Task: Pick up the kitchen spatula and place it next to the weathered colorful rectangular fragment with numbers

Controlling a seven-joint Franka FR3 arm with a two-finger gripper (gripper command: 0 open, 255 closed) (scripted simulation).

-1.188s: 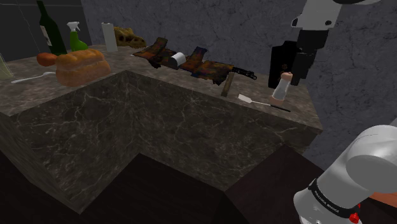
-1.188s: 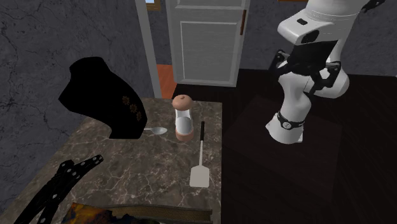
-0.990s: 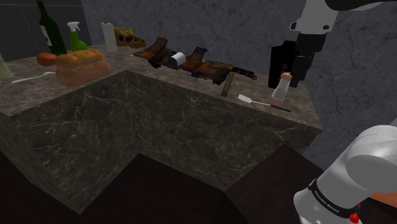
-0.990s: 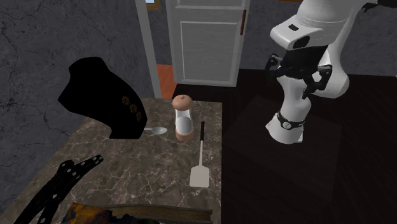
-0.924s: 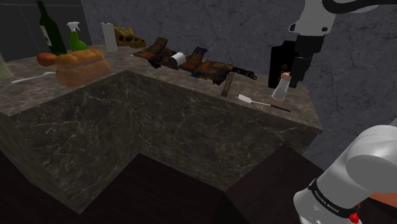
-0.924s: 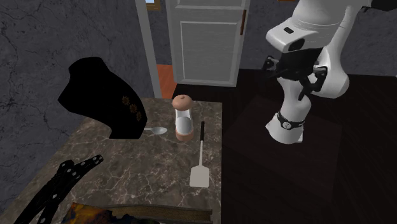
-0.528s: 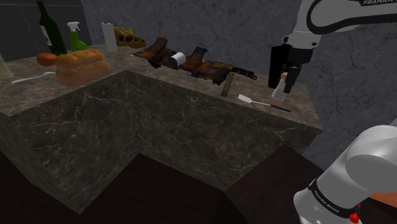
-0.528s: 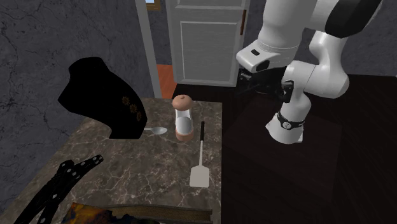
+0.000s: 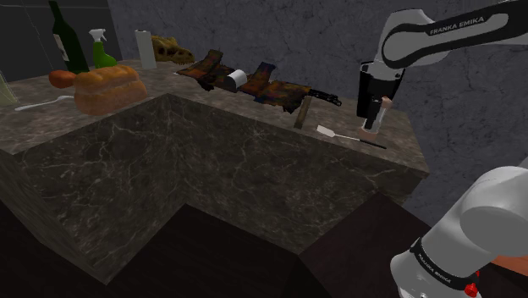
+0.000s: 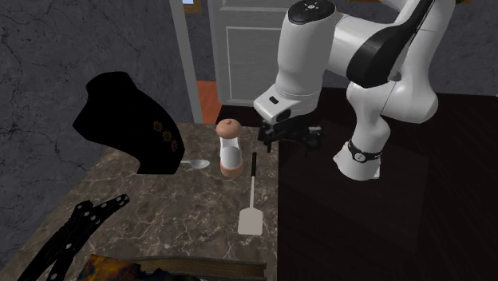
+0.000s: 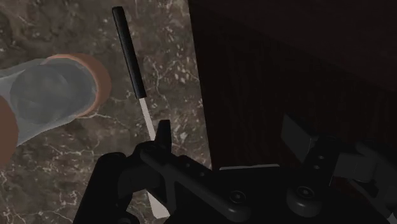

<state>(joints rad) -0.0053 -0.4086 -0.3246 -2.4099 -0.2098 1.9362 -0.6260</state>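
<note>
Recording the spatula [image 10: 251, 195] as lying flat on the dark stone counter [image 10: 160, 215], close along the edge facing the stand, untouched. Noting its long axis running parallel to that edge: black handle pointing toward the arm's base, white blade pointing away, toward the colourful fragment [image 9: 275, 90] further along the counter. Not making out any numbers on that fragment. Noting a grinder [image 10: 230, 148] standing upright just beside the handle, on the side away from the edge, apart from it.

Finding the gripper [image 10: 289, 137] hanging above the handle end, clear of the counter, fingers spread apart and clasping nothing. Placing the gripper [image 11: 229, 137], by the wrist view, with its gap over the dark floor past the counter edge, not over the spatula [image 11: 130, 57]. Seeing one finger crossing in front of the pale shaft, and the grinder [image 11: 51, 95] lying beyond the handle on the far side.

Judging the step in hand as the approach, with the grasp not yet begun. Judging the coming move as hinging on a sideways shift inward, toward the grinder's side, bringing the handle between the fingers before descending. Rating the finger line as lying across the long axis, so calling for little turning. Flagging the grinder as the hazard: standing near enough to the handle to be risking a knock from the inner finger.
</note>
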